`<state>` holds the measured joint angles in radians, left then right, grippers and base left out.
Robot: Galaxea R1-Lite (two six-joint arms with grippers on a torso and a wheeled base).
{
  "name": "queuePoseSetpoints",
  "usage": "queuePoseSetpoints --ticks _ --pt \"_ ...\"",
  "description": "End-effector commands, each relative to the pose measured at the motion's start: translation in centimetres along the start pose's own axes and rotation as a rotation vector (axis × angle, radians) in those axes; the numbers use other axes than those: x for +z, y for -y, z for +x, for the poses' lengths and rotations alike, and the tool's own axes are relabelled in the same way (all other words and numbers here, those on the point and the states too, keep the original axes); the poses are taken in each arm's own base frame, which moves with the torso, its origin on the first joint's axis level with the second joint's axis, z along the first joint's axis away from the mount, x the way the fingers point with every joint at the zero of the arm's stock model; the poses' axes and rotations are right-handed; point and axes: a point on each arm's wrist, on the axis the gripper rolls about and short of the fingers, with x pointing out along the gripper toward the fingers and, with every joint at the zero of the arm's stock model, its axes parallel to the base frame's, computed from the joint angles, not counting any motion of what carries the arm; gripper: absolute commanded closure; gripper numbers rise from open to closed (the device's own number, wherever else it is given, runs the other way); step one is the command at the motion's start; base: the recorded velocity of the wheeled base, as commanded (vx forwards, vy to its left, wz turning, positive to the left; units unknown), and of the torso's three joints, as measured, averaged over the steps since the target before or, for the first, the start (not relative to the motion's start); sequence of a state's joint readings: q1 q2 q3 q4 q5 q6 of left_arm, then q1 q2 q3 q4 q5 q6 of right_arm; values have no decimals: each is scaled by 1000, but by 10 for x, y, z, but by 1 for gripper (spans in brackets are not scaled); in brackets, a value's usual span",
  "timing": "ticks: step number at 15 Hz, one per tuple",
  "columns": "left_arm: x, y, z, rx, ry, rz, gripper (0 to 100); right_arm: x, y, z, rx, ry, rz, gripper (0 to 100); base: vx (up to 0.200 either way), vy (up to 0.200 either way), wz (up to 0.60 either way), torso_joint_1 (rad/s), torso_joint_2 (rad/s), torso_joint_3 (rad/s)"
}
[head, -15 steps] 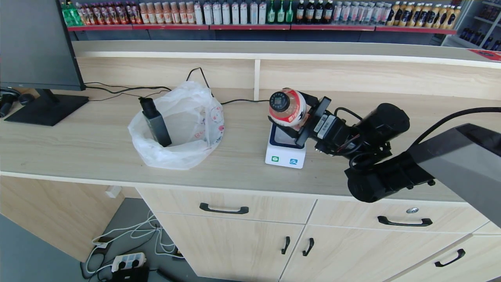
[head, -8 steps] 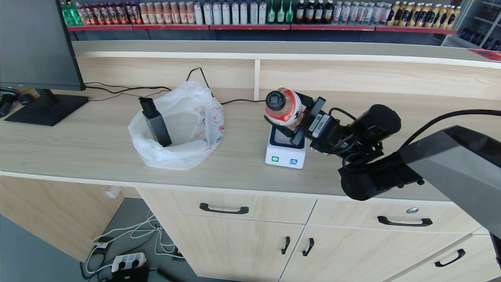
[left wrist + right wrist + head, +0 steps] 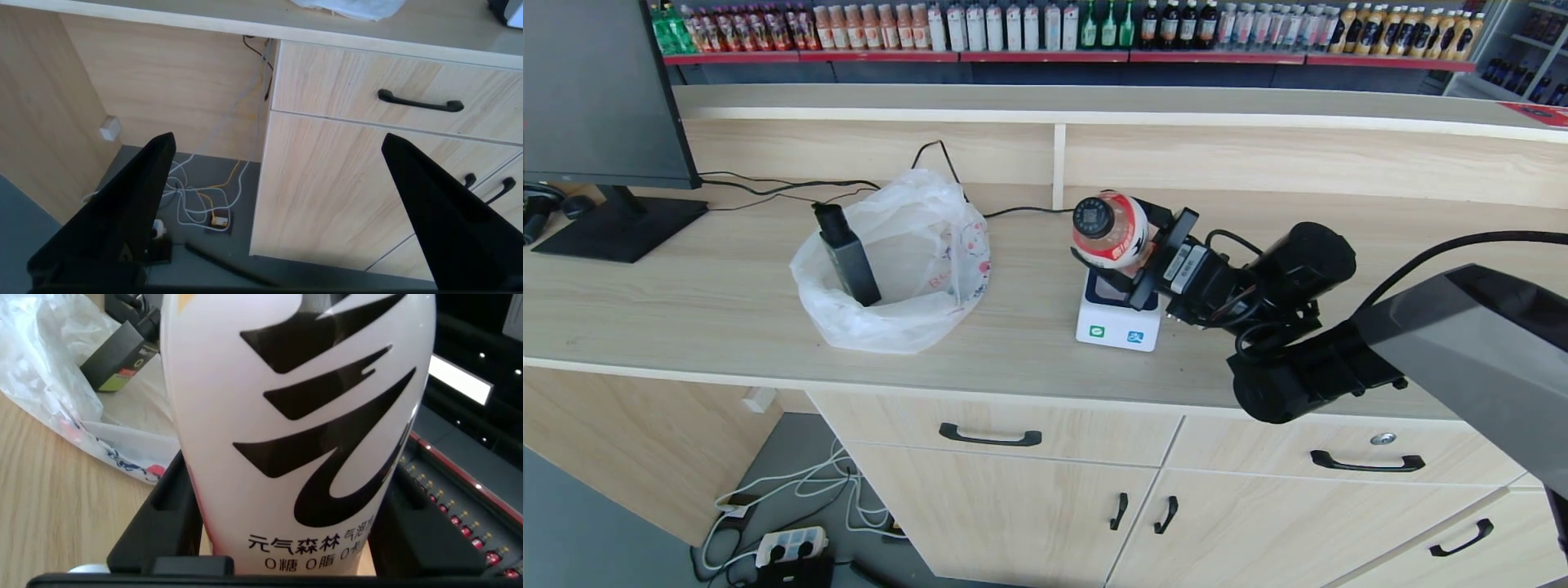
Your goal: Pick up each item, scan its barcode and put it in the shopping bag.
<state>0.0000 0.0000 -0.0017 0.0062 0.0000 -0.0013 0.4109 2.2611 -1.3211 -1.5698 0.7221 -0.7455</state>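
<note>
While our right gripper (image 3: pixel 1129 249) stays clamped on the bottle (image 3: pixel 1109 229), it has drifted slightly left over the past second. The bottle now lies on its side just above the scanner (image 3: pixel 1117 328), cap toward the shopping bag (image 3: pixel 931 245). We judge the scan under way or ending — bagging comes next. Our left gripper (image 3: pixel 276 155) hangs with fingers apart, near the drawers (image 3: pixel 409 90).

Black characters on bottle (image 3: pixel 302 416), icons on scanner (image 3: pixel 1117 331)
</note>
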Motion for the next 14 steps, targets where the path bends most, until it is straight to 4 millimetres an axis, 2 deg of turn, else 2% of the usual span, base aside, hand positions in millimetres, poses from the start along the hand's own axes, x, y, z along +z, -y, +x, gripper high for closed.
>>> queuePoseSetpoints --ticks 1,5,7,9,12,14 --pt "0 0 0 -2 0 0 0 4 -1 2 2 9 -2 100 0 0 0 0 0 0" --pt "0 0 0 -2 -2 0 0 6 -2 4 5 14 3 100 0 0 0 0 0 0" --pt "0 0 0 -2 0 1 0 14 1 6 3 26 5 100 0 0 0 0 0 0" --pt "0 0 0 -2 0 1 0 34 5 9 -39 3 18 100 0 0 0 0 0 0" --pt "0 0 0 -2 -2 3 0 50 -3 5 -13 -7 55 100 0 0 0 0 0 0" --pt "0 0 0 -2 0 3 0 61 2 -1 -16 -23 63 100 0 0 0 0 0 0"
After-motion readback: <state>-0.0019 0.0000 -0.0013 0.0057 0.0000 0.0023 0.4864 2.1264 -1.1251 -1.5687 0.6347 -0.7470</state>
